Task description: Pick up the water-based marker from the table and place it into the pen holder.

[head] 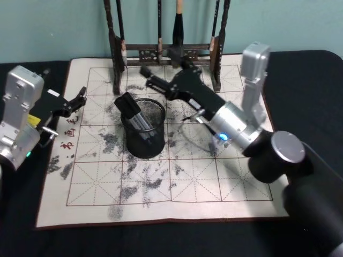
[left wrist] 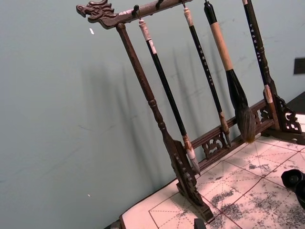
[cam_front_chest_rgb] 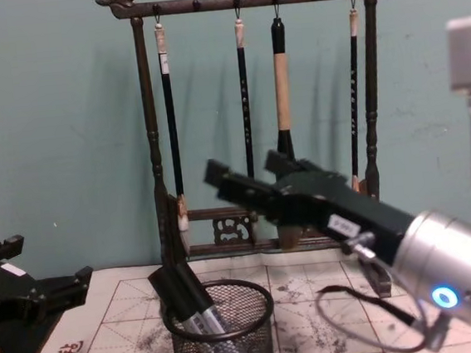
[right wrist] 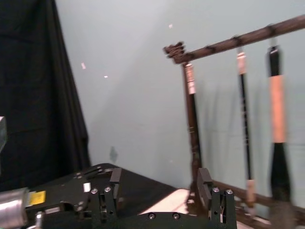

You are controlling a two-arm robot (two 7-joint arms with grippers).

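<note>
Marker (head: 133, 113) leans inside pen holder (head: 143, 140), lower end mesh-hidden; right gripper (head: 151, 76) spread empty.

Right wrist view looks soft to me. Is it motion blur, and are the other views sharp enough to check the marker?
Right wrist view: the brush rack is smeared, probably by motion. Chest view: the right gripper is blurred, but the marker in the pen holder reads clearly. Head view: sharp, soft shadows.
</note>
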